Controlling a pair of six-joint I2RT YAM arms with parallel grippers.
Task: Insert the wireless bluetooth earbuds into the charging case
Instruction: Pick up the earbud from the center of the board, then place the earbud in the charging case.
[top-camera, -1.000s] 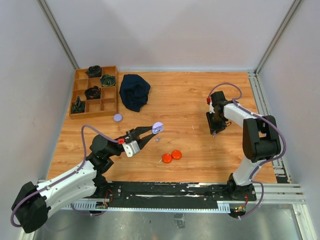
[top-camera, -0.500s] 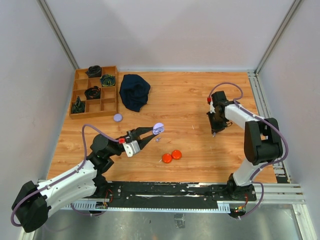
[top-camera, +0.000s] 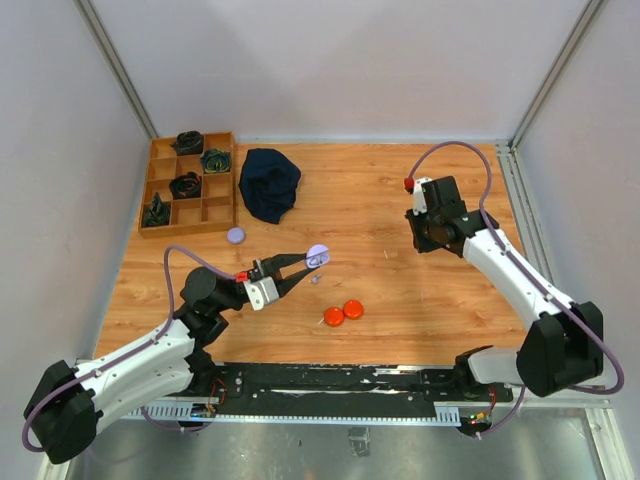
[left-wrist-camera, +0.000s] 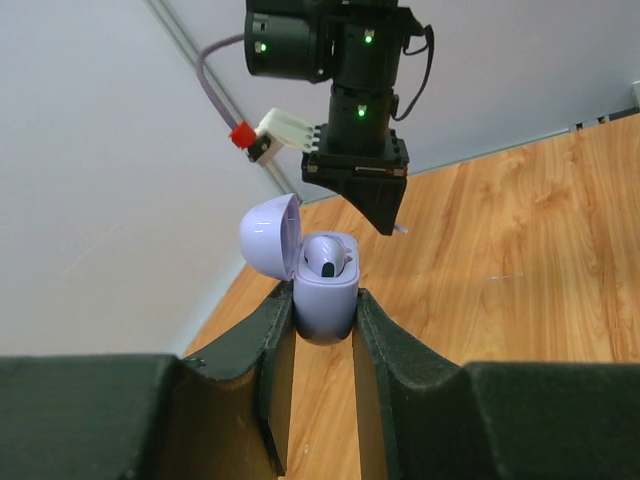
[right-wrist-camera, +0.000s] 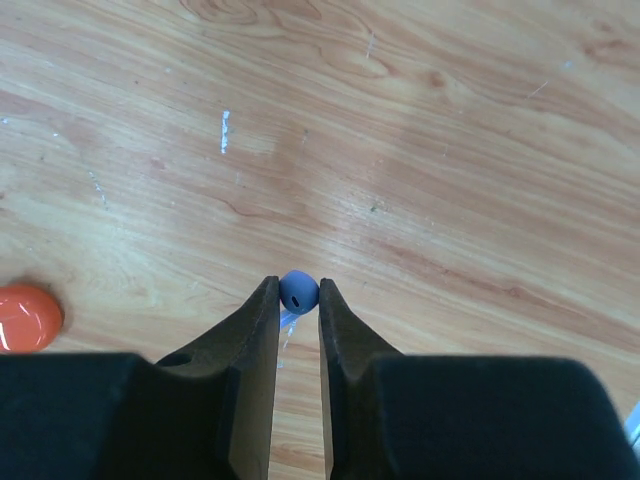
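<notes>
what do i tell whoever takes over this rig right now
Left end effector: shut on the lavender charging case, lid open, off the table.
Right end effector: shut on the held earbud, above the table, apart from the case.
Done: a seated earbud is in the case.
Left: carry the held earbud over and seat it; orange discs lie untouched on the table.

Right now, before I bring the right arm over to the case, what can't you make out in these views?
- Charging case, left wrist view: seen from the side; its rim and the seated earbud hide any second socket.
- Held earbud, right wrist view: only a rounded end shows between the fingers of the right gripper.
- Top view: the right wrist covers that grip; the speck near the case is too small to name.
</notes>
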